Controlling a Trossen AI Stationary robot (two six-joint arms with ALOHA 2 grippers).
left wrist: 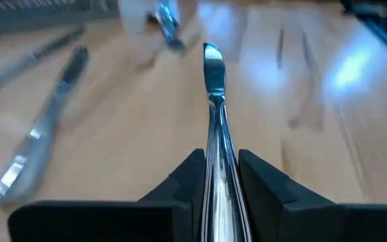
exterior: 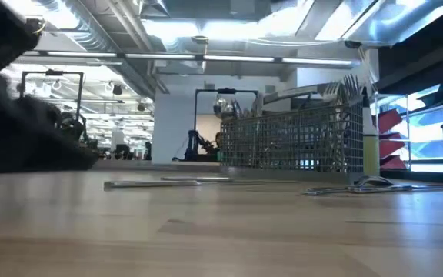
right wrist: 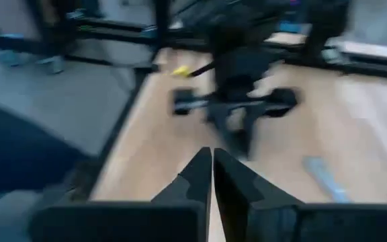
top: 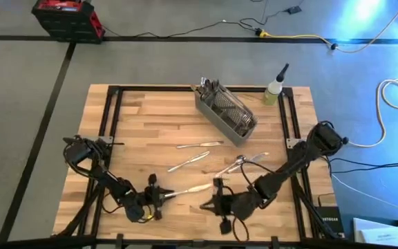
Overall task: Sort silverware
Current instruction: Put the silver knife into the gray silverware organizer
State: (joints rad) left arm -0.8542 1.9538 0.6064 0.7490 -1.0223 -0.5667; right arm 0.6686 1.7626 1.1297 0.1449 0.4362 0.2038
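Observation:
My left gripper (top: pixel 159 196) is low over the near left part of the table, shut on a slim silver knife (top: pixel 188 188) that points toward the right edge. My right gripper (top: pixel 211 203) hovers just right of the knife's free end, shut with nothing between its fingers (right wrist: pixel 212 158). More silverware lies flat on the wood: one piece (top: pixel 200 144), another (top: pixel 188 161), and a small crossed cluster (top: pixel 242 162). The gray mesh basket (top: pixel 226 111) stands at the far middle with several pieces upright in its far end (top: pixel 208 87). My left gripper pinches the knife's handle (left wrist: pixel 215 168) between its two fingers (left wrist: pixel 188 180). The fingers lie along the knife, nearly level, coming from the table's left side. The blade (left wrist: pixel 212 67) sticks out ahead of the fingertips; whether it touches the wood, I cannot tell.
A small bottle with a dark spout (top: pixel 276 88) stands at the far right beside the basket. A black frame rail (top: pixel 111 114) runs along the table's edges. Bare wood (top: pixel 150 131) lies left of the loose pieces.

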